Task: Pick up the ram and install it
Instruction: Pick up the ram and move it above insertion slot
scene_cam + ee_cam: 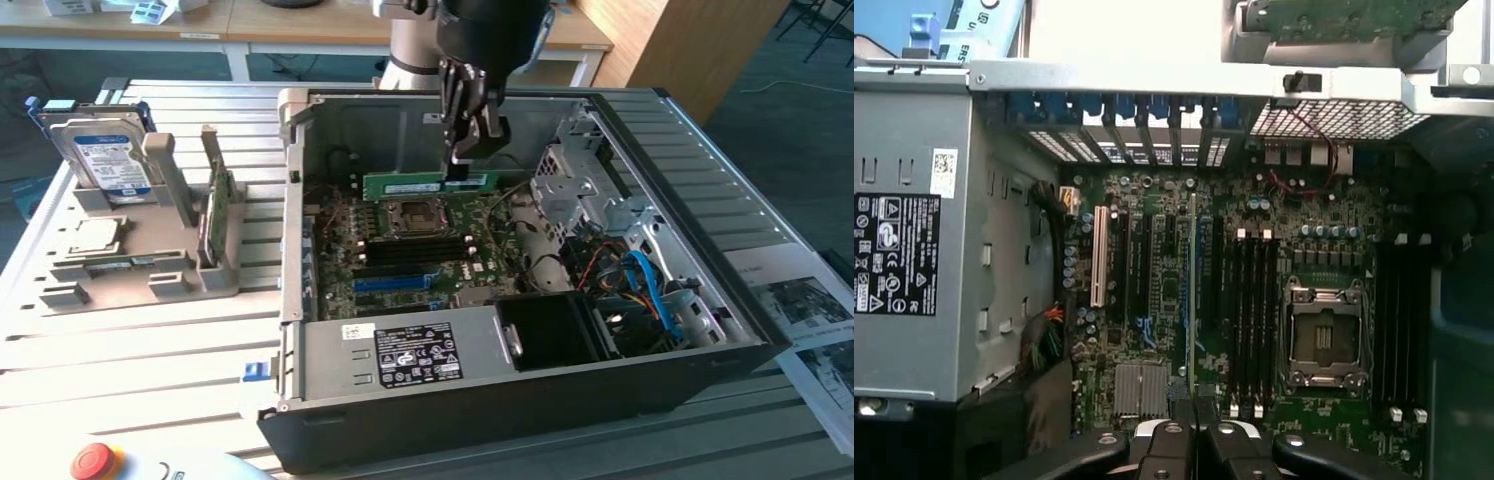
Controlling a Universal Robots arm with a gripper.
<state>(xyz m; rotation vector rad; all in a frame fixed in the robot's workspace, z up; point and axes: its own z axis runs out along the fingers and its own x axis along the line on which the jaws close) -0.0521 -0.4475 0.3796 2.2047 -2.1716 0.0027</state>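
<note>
My gripper [469, 165] hangs inside the open computer case [296, 210], shut on the ram [424, 183], a long green stick with a white label. The stick is held level a short way above the motherboard [400, 270], just behind the CPU socket [414, 215]. From the wrist view the ram [1192, 290] appears edge-on as a thin line running out from between my fingers [1166, 442]. It lies over the board between the expansion slots and the black memory slots [1249, 310]. A second bank of slots [1399, 330] sits beyond the socket [1324, 335].
A grey holder [134, 270] at the exterior view's left carries a hard drive with a blue label [110, 155] and another green board [214, 205]. The power supply [400, 355] fills the case's near corner, with cables [641, 285] to its right. A red stop button [96, 460] sits at the front.
</note>
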